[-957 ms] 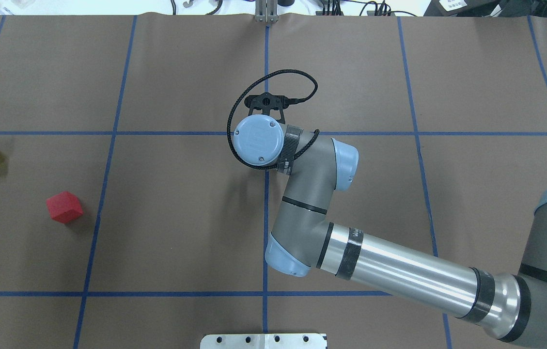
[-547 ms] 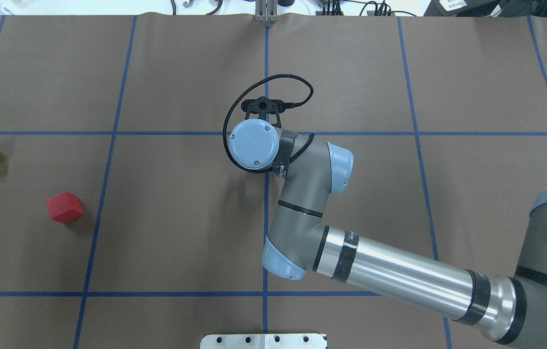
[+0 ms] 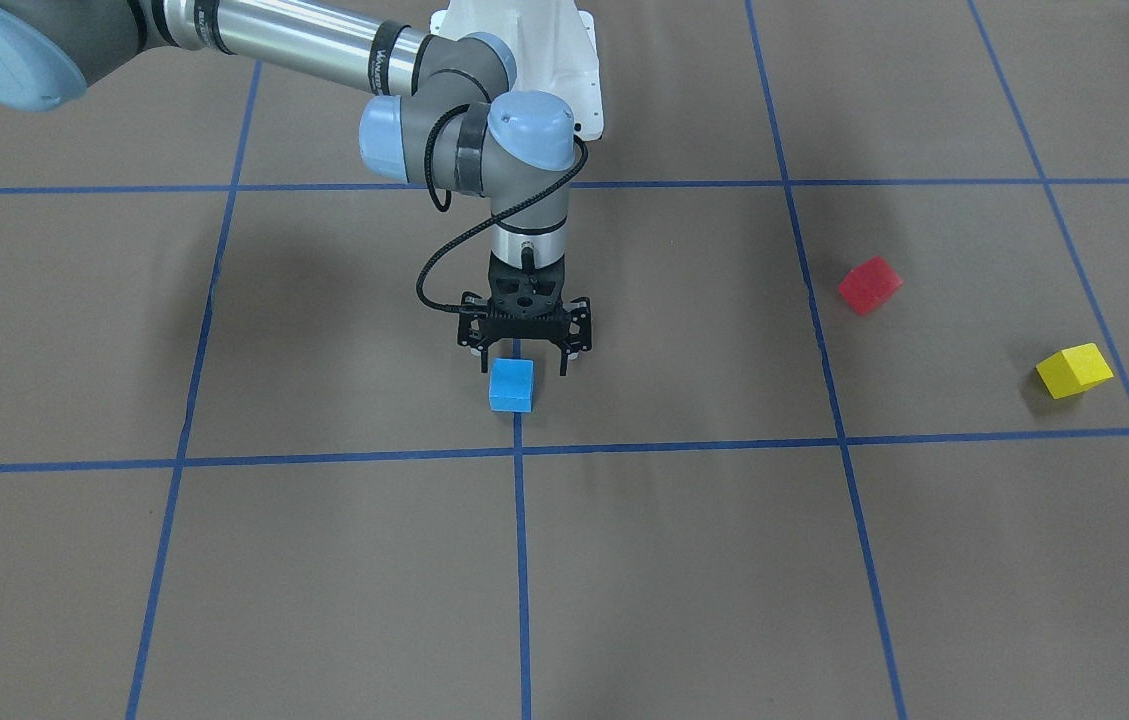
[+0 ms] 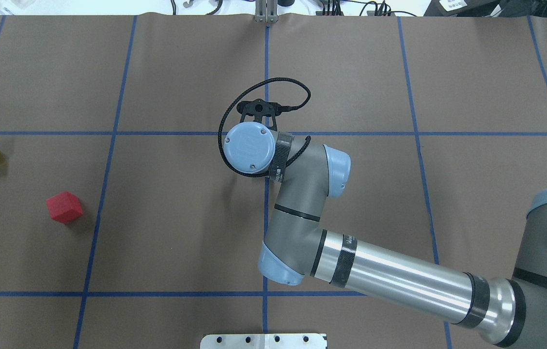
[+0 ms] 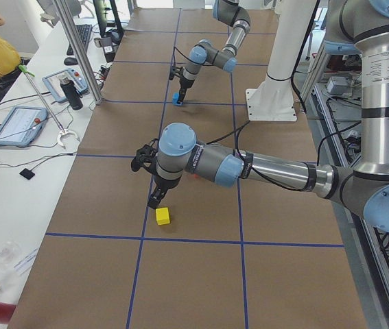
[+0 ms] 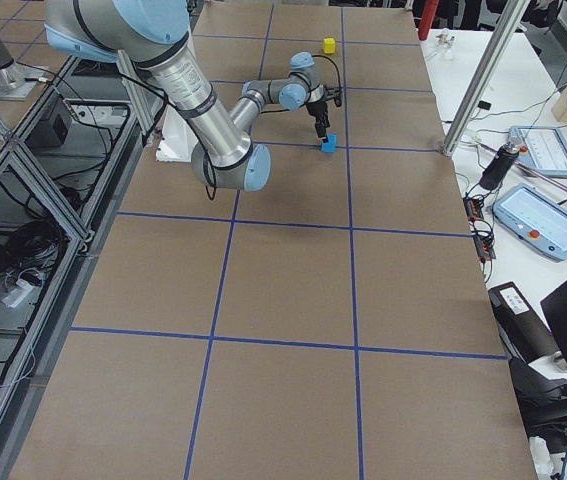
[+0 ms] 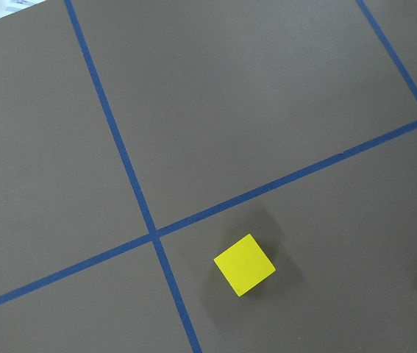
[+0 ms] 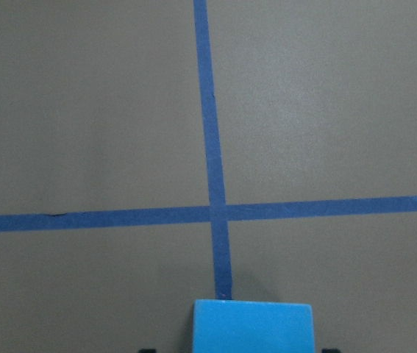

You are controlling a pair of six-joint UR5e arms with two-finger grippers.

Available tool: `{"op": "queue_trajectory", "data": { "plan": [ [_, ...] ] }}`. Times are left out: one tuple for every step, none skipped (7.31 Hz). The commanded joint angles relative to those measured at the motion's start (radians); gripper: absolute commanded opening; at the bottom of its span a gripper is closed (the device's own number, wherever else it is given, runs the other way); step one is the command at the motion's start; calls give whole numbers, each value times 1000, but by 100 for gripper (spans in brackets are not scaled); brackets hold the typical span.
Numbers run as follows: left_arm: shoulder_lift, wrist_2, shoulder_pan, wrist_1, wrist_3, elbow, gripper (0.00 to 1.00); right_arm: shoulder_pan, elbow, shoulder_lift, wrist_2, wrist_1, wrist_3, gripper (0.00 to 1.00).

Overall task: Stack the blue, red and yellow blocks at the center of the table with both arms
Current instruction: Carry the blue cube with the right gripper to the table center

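The blue block [image 3: 511,386] sits on the table by the central tape cross. My right gripper [image 3: 524,368] is open just above and behind it, fingers wider than the block. The right wrist view shows the block [image 8: 252,327] at its bottom edge. In the overhead view the wrist hides both. The red block [image 3: 869,284] and the yellow block [image 3: 1074,370] lie apart on my left side. My left gripper [image 5: 154,199] hovers high beside the yellow block [image 5: 162,216], and I cannot tell if it is open. The left wrist view shows only the yellow block [image 7: 244,265].
Brown paper with blue tape grid lines covers the table [image 4: 181,232]. The robot's white base [image 3: 524,60] stands behind the right arm. The right arm's long forearm [image 4: 389,278] spans the near right part of the table. An operator's bench [image 5: 29,123] runs along the far side.
In the overhead view my right wrist and forearm have shifted a little to the left. The red and yellow blocks have not moved.
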Motion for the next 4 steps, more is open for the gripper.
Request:
{"op": "queue_trajectory", "data": {
  "plan": [
    [-10,-2,0,0,1,-16,100,122,91,1,129,-61,-19,100],
    [-12,-2,0,-24,1,-38,100,203,140,-13,202,-119,-83,100],
    [0,-3,3,-119,-4,-39,100,295,205,-62,290,-154,-181,100],
    [-7,-3,23,-145,-2,-42,100,387,290,-155,385,-155,-300,100]
  ]
}}
